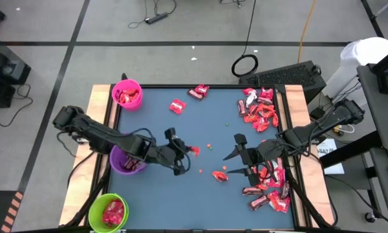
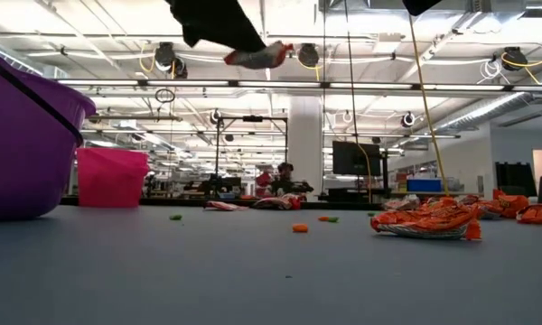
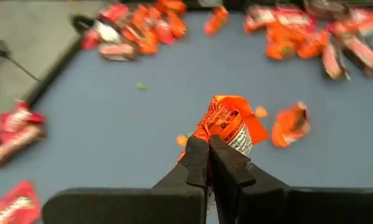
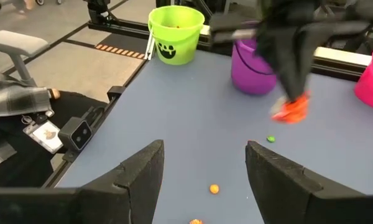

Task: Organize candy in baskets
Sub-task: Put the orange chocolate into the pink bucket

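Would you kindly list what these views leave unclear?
- Purple basket contents: high view, left arm covers it.
- Left pincer: low view, cut off at top edge.
- Held candy print: left wrist view, blurred.
- Green basket contents: right wrist view, wall hides them.

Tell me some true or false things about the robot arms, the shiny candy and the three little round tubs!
1. The left gripper is pinching a shiny orange-red wrapped candy. True.
2. The right gripper is holding a candy. False: its fingers are open and empty.
3. The lime green round plastic tub has no candy in it. False: red candy lies inside.
4. The held candy is up off the blue table. True.
5. The bright pink round tub lies tipped over. False: it stands upright.
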### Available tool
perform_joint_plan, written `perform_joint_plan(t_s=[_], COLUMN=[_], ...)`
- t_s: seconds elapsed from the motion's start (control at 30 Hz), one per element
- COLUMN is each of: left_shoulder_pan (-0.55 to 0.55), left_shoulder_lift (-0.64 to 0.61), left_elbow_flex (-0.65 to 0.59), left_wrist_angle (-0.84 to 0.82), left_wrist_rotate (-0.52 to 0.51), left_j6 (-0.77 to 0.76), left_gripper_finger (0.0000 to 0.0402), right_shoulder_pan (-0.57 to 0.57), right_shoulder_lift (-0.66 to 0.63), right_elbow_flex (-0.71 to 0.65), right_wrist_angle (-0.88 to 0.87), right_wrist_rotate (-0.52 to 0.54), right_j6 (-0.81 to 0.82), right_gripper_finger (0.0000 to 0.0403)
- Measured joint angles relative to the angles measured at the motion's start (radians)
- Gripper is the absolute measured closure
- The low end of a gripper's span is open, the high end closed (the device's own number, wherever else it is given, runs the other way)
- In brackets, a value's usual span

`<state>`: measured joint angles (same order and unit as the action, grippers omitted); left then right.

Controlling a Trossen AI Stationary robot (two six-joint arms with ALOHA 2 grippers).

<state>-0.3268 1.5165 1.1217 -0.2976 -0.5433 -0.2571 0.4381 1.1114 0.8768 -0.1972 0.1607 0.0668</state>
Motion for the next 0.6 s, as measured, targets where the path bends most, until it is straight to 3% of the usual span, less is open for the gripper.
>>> perform_joint_plan(t_s=[0.2,0.4,0.6], left_shoulder_pan=[0.047,0.132,0.247], left_shoulder_lift=[-0.108,-0.189,-0.237], left_elbow_flex=[-0.008,-0.043,-0.05], left_wrist_angle=[-0.17,-0.235,-0.46], left_wrist_rotate=[-0.118,-0.176,-0.264], left_j6=[-0.051,-0.081,-0.185], left_gripper_finger=[0.0391,0.0391,0.0391], right_shoulder_pan=[0.0,0.0,0.0], right_shoulder_lift=[0.0,0.0,0.0], right_elbow_flex=[0.0,0.0,0.0], right_wrist_angle=[0.001,-0.003,0.003], right_wrist_rotate=[0.0,0.0,0.0], right_j6=[0.0,0.0,-0.002], right_gripper_finger=[0.0188,0.0188,0.0188])
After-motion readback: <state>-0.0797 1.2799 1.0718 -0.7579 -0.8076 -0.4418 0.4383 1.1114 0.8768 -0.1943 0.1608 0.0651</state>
